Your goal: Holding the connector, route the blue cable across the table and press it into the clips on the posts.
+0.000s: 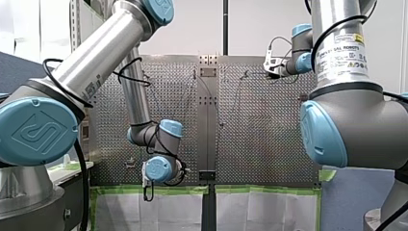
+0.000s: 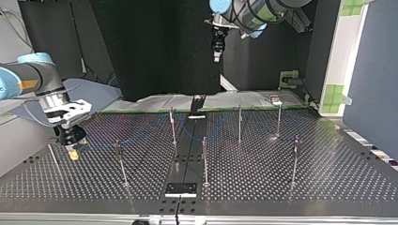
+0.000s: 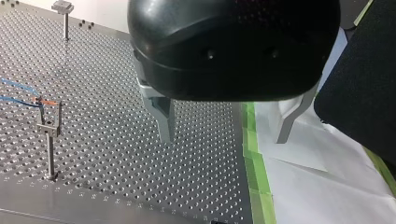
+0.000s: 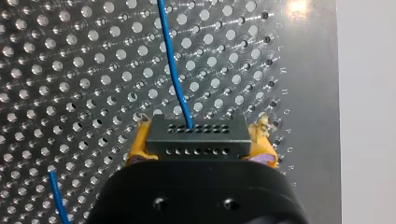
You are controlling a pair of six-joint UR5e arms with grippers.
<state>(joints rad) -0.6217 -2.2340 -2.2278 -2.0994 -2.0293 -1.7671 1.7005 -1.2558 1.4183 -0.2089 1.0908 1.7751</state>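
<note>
The right gripper (image 2: 73, 152) is clamped on the connector (image 4: 195, 138); the cable (image 4: 173, 70) runs from it over the table (image 4: 70, 70). The left gripper (image 3: 227, 126) has its fingers apart.

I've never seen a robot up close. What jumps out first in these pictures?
My right pincer, low at the top view's left, grips a dark connector trailing a blue cable. My left pincer hangs open and empty over the table's taped edge. Thin posts stand on the perforated table.
</note>
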